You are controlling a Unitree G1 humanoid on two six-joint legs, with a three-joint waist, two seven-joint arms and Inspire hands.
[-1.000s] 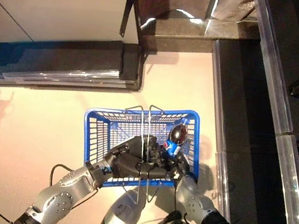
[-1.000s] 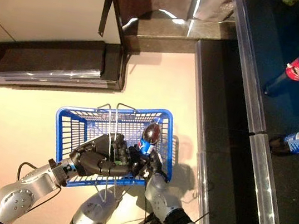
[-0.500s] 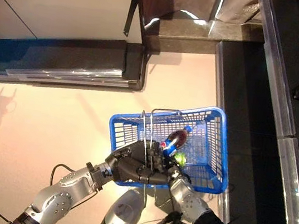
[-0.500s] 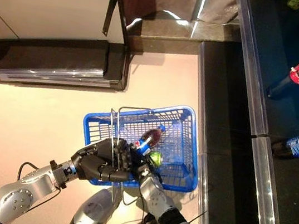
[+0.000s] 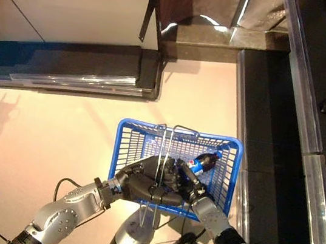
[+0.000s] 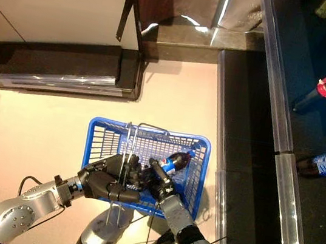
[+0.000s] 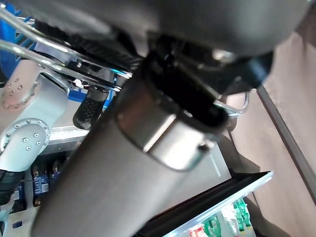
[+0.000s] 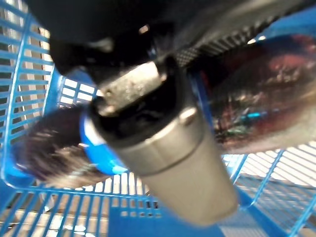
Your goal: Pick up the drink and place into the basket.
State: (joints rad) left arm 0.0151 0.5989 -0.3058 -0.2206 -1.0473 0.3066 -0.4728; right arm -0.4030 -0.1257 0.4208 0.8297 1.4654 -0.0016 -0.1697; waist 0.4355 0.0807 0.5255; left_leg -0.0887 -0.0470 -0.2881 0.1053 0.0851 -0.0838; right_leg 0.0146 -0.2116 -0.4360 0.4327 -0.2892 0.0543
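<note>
**Both hands meet at the basket's near rim**

The left arm reaches in from the lower left, its hand (image 5: 141, 185) curled round the wire handles of the basket (image 5: 123, 153) at the near rim. The right arm comes up from the lower right; its hand (image 5: 185, 184) sits just beside the left one, over the basket's inside, fingers wrapped round the bottle (image 5: 201, 163)

Two silver-grey arms ending in dark hands

The left arm (image 5: 66, 217) is built of rounded silver-grey shells with small dark screws set in its bulging joint housing, and a black collar joins it to the matt black left hand (image 5: 144, 185); the right arm (image 5: 217, 221) is the same smooth silver-grey, with a dark band lower down, and carries the black right hand (image 5: 185, 185)
</note>
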